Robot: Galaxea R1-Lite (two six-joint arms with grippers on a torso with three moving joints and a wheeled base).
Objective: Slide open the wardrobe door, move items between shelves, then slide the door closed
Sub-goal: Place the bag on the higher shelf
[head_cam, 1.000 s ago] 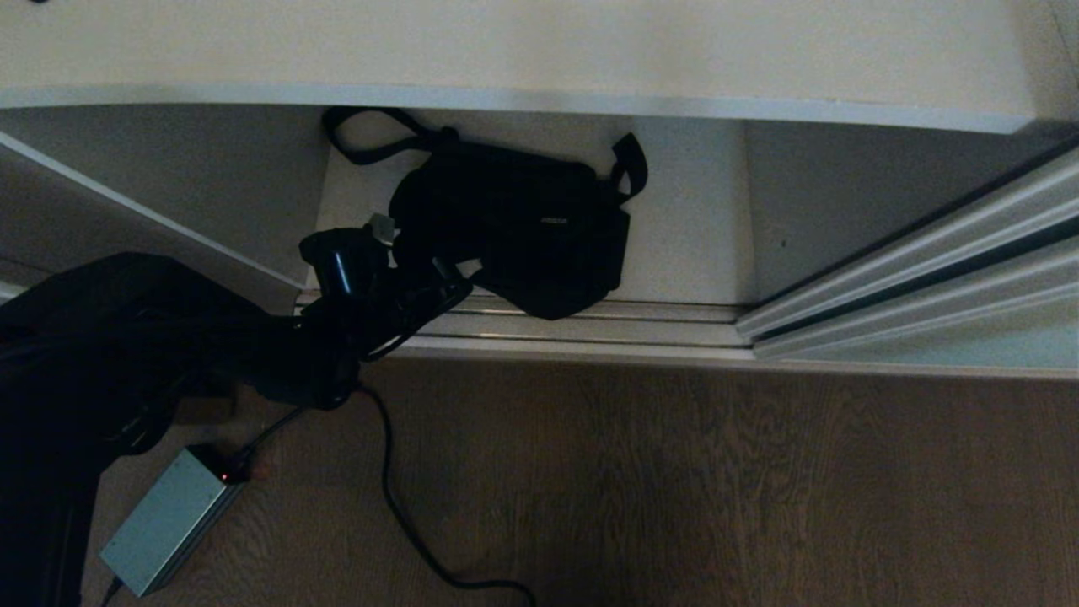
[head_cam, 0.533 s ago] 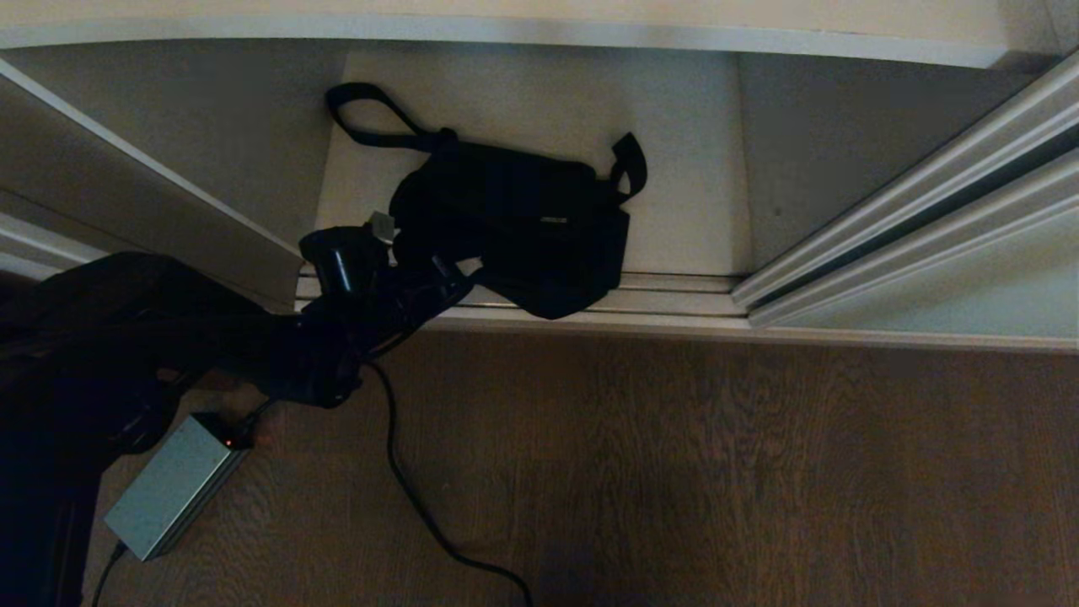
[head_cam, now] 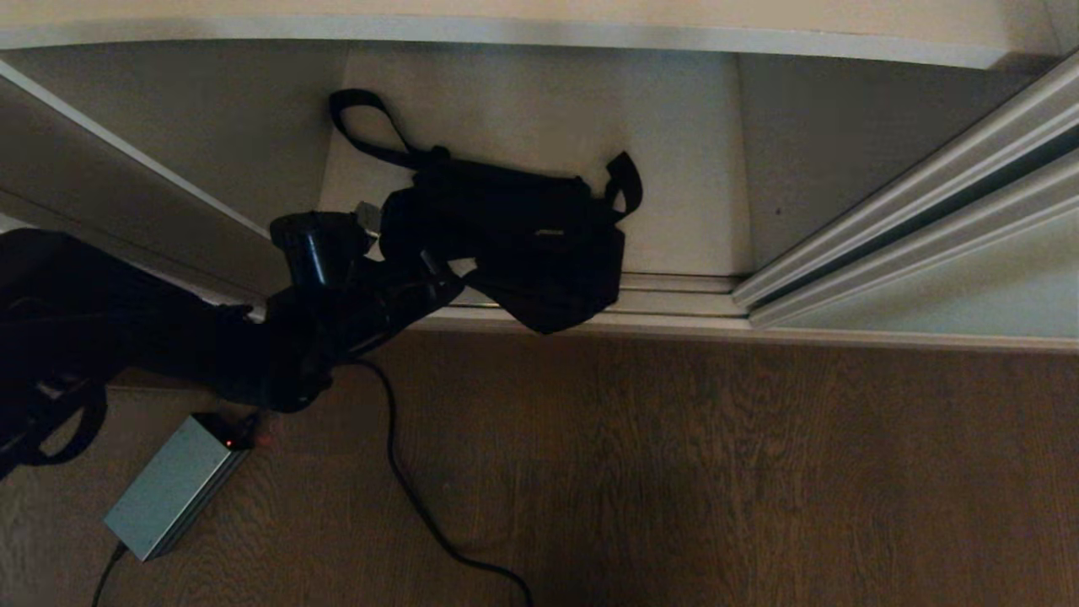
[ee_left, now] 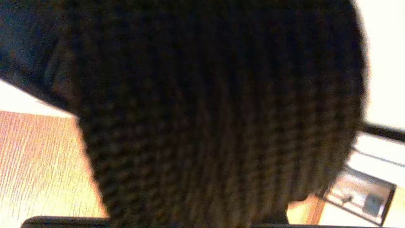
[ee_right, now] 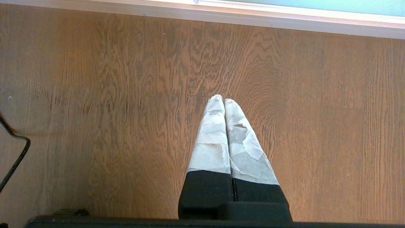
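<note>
Head view: the door (head_cam: 944, 278) stands slid aside, wardrobe open. The left gripper (head_cam: 421, 261) is clamped on the black bag (head_cam: 514, 244), at the bottom shelf's (head_cam: 674, 169) front edge. Transfer and closing remain, I judge; right gripper (ee_right: 221, 103) idle, pinched empty.

The sliding wardrobe door (head_cam: 952, 278), pale green frosted glass in a cream frame, is standing pushed to the right. The white shelf (head_cam: 539, 21) is spanning the opening above the black bag (head_cam: 514, 244).
</note>
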